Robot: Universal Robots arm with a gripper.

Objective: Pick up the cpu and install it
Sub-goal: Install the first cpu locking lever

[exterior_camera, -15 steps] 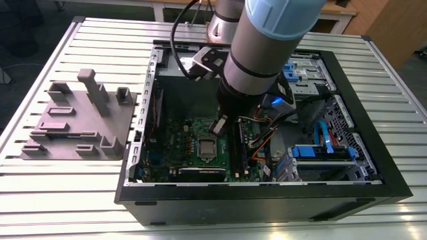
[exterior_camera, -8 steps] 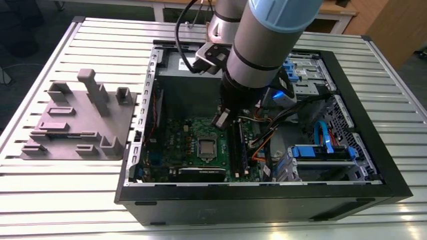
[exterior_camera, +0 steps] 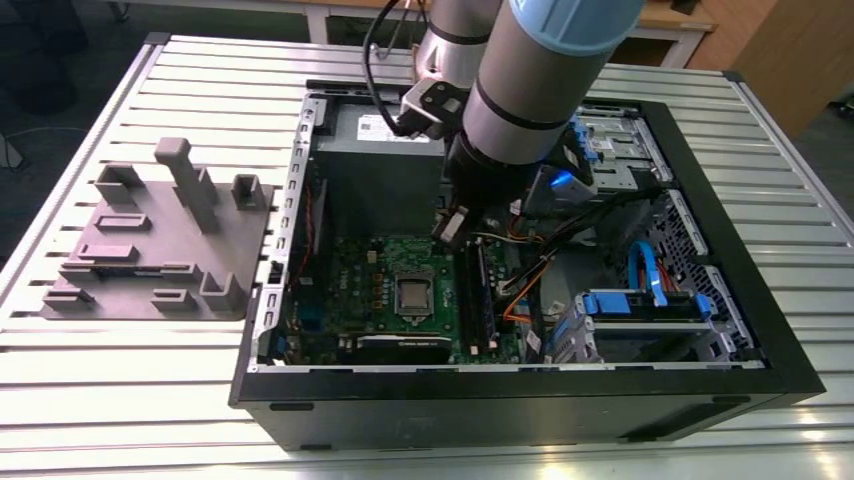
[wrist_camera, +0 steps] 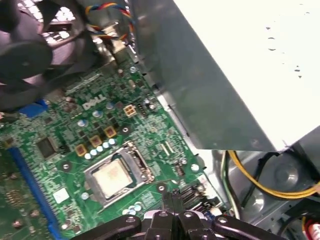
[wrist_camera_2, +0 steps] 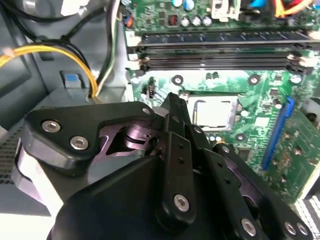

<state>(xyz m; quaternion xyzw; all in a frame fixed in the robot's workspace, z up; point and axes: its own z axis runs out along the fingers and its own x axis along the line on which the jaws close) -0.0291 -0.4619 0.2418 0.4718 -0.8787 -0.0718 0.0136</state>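
The cpu (wrist_camera: 112, 177) lies flat inside the metal socket frame (wrist_camera: 140, 163) on the green motherboard (exterior_camera: 367, 270), its pale silvery top facing up. It also shows in the second wrist view as the cpu (wrist_camera_2: 212, 111), and in the exterior view as a small grey square cpu (exterior_camera: 415, 294). My gripper (exterior_camera: 447, 228) hangs inside the open computer case, a little above the board and off to one side of the socket. Its black fingers (wrist_camera: 174, 199) are pressed together with nothing between them. In the second wrist view the gripper (wrist_camera_2: 172, 102) points toward the socket's edge.
A grey moulded tray (exterior_camera: 147, 250) sits on the slatted table at the exterior view's left. The big grey power supply box (wrist_camera: 210, 75) stands close beside my arm. Memory slots (wrist_camera_2: 220, 50), yellow cables (wrist_camera_2: 60, 52), a case fan (wrist_camera: 30, 45) and blue drive brackets (exterior_camera: 641, 300) crowd the case.
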